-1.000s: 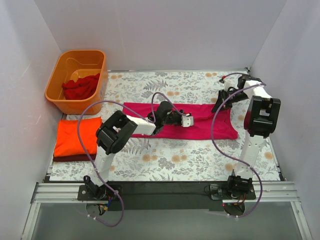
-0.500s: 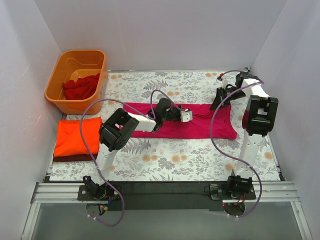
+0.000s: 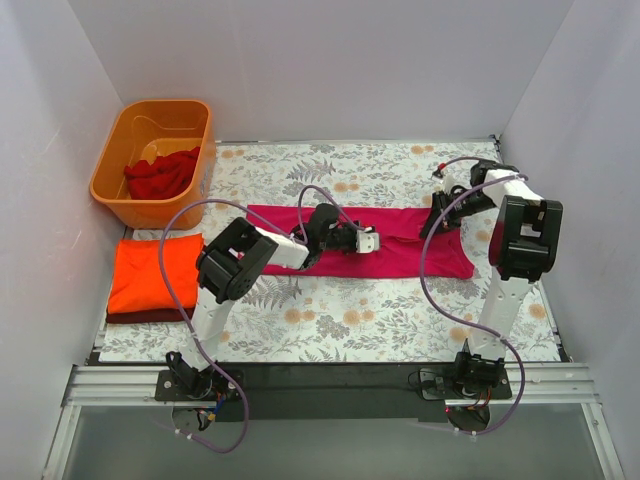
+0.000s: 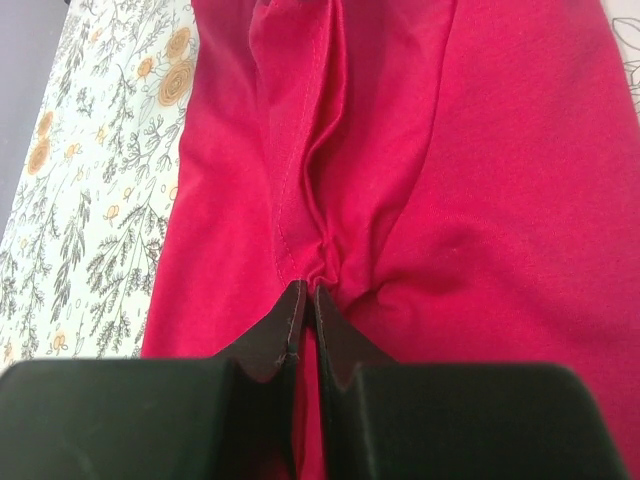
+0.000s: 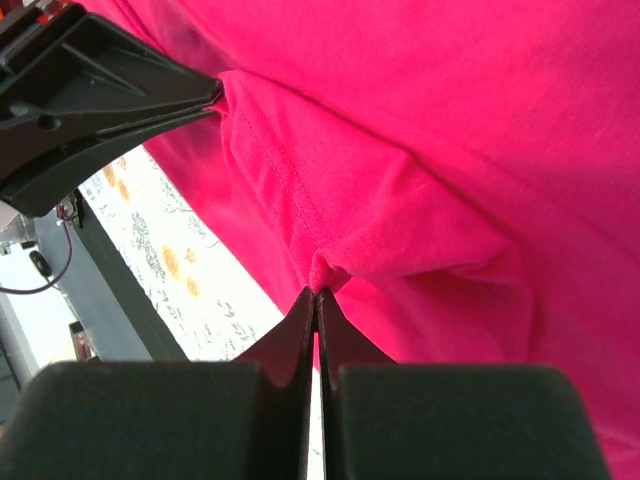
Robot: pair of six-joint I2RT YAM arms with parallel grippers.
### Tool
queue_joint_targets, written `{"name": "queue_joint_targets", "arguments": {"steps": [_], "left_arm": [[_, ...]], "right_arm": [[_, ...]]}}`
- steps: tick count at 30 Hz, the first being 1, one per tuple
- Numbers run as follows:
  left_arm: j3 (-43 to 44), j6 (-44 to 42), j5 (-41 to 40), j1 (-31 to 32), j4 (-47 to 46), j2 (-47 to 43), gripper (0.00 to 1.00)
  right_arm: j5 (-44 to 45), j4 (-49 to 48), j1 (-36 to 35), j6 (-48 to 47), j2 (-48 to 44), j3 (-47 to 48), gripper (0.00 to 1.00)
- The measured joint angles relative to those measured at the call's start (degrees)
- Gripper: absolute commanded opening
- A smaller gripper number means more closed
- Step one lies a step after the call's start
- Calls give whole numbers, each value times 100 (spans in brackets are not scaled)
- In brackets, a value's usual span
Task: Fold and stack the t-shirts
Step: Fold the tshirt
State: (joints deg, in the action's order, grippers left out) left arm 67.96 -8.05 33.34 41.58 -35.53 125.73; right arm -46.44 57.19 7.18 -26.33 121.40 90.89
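From above, we see a bench covered with a white cloth printed in grey ferns and orange flowers. Plain white walls close it in on three sides, and an aluminium rail runs along its near edge. A bright magenta-pink soft cloth t-shirt lies spread as a long band across the middle of the bench. The left gripper sits low on the middle of this t-shirt and the right gripper on its far right part. Beyond the pink t-shirt's far left corner, a rigid orange plastic tub holds a crumpled deep red t-shirt. Well to the left of the pink t-shirt, a folded bright orange t-shirt rests on a dark maroon t-shirt, of which only a thin edge shows.

In the left wrist view, the black fingers are pressed together, pinching a gathered pleat of the pink t-shirt beside a stitched hem. The flowered bench cloth shows to the left of the t-shirt.

In the right wrist view, that arm's fingers are likewise closed, nipping a small raised peak of hemmed pink cloth. Further along the same fold, the left gripper's black tips meet the cloth at a crease. A strip of flowered bench cloth runs below the t-shirt's edge, with a dark band and a thin cable past it.
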Motion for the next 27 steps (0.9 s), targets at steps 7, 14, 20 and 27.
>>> {"name": "queue_joint_targets", "arguments": {"steps": [7,14,20,27], "left_arm": [[-153,52,7,0,-50,-96,0],[-186,164,-72,2,-90,-122,29],[-186,452,-105,-48,492,-490,31],[487,1784,-619,-487,2656,-1552,29]], "right_arm": [[68,-2,125,-46,-280,-262,1],[212,-31,212,-61,-280,-422,21],[544,15,208,-219,-295,-525,41],[1351,151,212,-503,-986,-444,29]]}}
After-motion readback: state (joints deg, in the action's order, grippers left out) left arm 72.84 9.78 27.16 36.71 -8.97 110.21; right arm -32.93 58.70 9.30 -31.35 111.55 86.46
